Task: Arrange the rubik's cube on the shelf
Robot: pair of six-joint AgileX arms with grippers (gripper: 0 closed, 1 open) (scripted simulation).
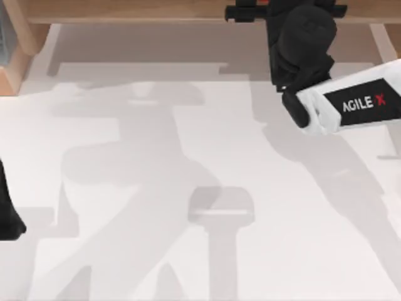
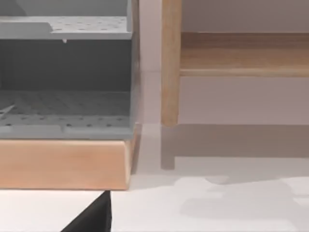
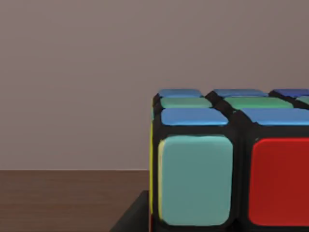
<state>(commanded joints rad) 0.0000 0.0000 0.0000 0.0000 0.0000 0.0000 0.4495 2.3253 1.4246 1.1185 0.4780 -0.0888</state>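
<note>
The rubik's cube (image 3: 231, 159) shows close up in the right wrist view, with blue, green, pale teal and red stickers in a black grid. It rests on the brown board of the shelf (image 3: 67, 198). From above, the shelf (image 1: 125, 9) runs along the far edge of the table. My right arm reaches over it, and my right gripper (image 1: 285, 9) is at the board, hiding the cube. My left gripper (image 1: 7, 216) is parked at the table's left edge.
A grey perforated rack (image 2: 63, 111) on a wooden base (image 2: 63, 164) stands at the far left, beside the shelf's upright (image 2: 170, 63). The white tabletop (image 1: 188, 188) carries only the arms' shadows.
</note>
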